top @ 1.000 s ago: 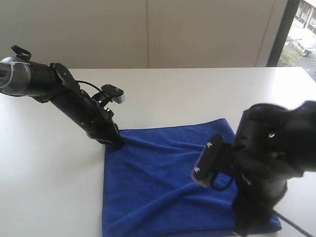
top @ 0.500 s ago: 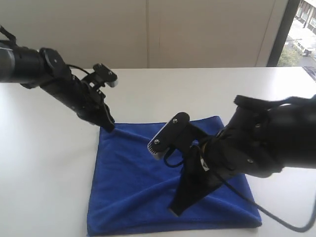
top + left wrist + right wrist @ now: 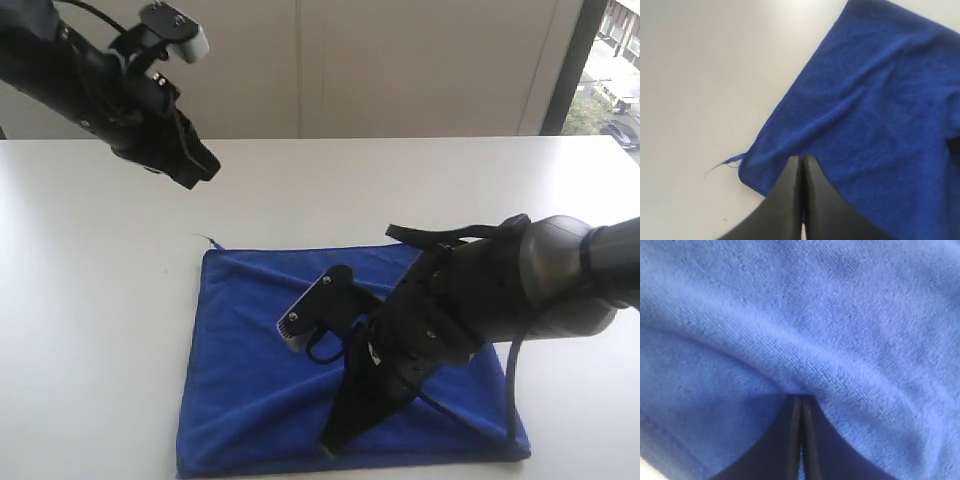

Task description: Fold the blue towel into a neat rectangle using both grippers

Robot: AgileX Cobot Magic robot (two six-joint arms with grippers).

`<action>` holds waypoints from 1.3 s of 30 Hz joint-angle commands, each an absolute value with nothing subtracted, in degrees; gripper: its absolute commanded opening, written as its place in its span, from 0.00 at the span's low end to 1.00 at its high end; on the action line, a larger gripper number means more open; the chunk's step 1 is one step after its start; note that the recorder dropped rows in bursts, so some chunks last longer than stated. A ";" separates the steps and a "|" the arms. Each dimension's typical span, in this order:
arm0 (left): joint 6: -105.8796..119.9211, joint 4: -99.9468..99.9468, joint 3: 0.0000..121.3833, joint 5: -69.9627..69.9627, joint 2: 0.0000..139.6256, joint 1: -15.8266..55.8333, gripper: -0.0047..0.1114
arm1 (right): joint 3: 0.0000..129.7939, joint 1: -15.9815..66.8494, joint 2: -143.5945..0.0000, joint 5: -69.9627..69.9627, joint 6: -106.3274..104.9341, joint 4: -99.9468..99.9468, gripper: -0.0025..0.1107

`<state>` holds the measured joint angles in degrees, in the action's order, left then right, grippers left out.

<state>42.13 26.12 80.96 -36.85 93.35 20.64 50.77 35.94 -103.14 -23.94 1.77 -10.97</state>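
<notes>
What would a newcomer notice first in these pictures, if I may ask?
A blue towel lies spread out on the white table. The right gripper, shut, rests its tip on the towel's near part; the left gripper hangs shut above the table beyond the towel's far left corner.

The left arm is hovering high on the left with the left gripper [image 3: 205, 168] pointing down and its jaws pressed together, while the right arm is stretching low across from the right, the right gripper [image 3: 330, 445] angling down, jaws likewise closed tight.
</notes>
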 commanded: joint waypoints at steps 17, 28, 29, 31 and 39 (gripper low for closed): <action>31.59 24.52 80.52 -51.16 59.98 20.64 0.04 | 50.75 35.98 -92.68 -29.29 -18.81 12.31 0.02; 22.87 21.34 64.77 -53.48 28.61 20.64 0.04 | 58.17 35.98 -96.87 -31.68 -32.76 29.08 0.02; 22.77 21.24 62.11 -53.48 25.83 20.64 0.04 | 59.09 36.10 -98.09 -32.38 -34.08 30.53 0.02; 22.63 21.14 57.09 -53.26 20.54 20.64 0.04 | 61.48 36.86 -101.48 -33.63 -34.88 31.39 0.02; 18.82 21.28 39.94 -50.63 5.96 20.64 0.04 | 70.67 40.80 -113.14 -36.13 -34.76 31.39 0.02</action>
<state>20.08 20.89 44.20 -52.06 9.44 20.64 67.97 40.09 -110.75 -35.60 -33.99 31.03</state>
